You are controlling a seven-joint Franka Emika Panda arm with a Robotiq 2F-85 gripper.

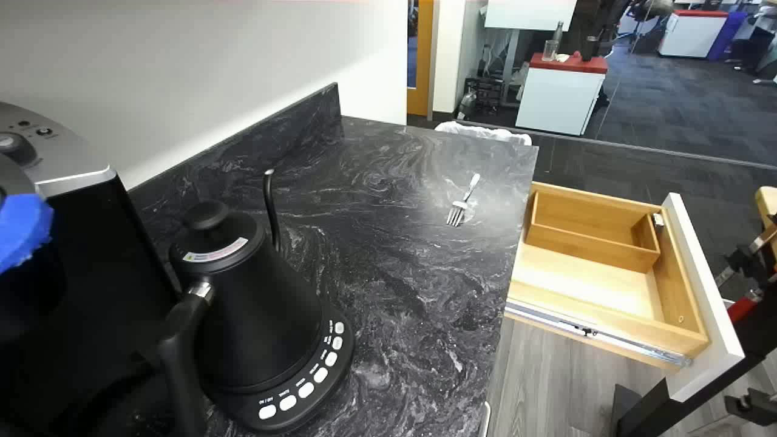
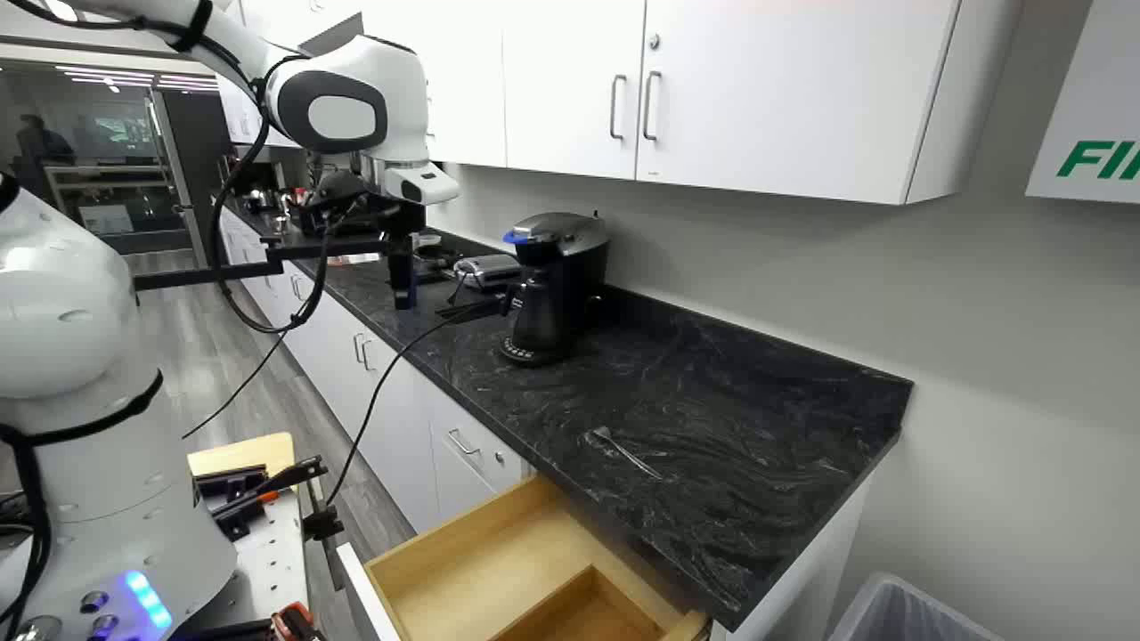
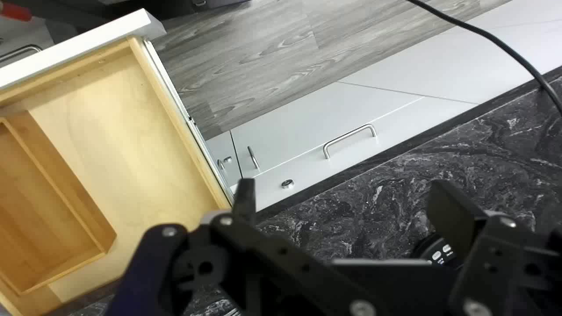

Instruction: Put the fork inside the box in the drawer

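Note:
The silver fork lies on the dark countertop beside the open drawer. It also shows in an exterior view, and its tines peek in at the bottom edge of the wrist view. The light-wood box sits inside the drawer, against one side; no item shows in it. The box also shows in the wrist view, within the drawer. My gripper is open, with nothing between its fingers. In an exterior view the gripper hangs above the counter, away from the fork.
A black kettle on its base stands on the counter beside a coffee machine. White upper cabinets hang over the counter. A loose black cable runs near the counter edge. A bin stands past the counter's end.

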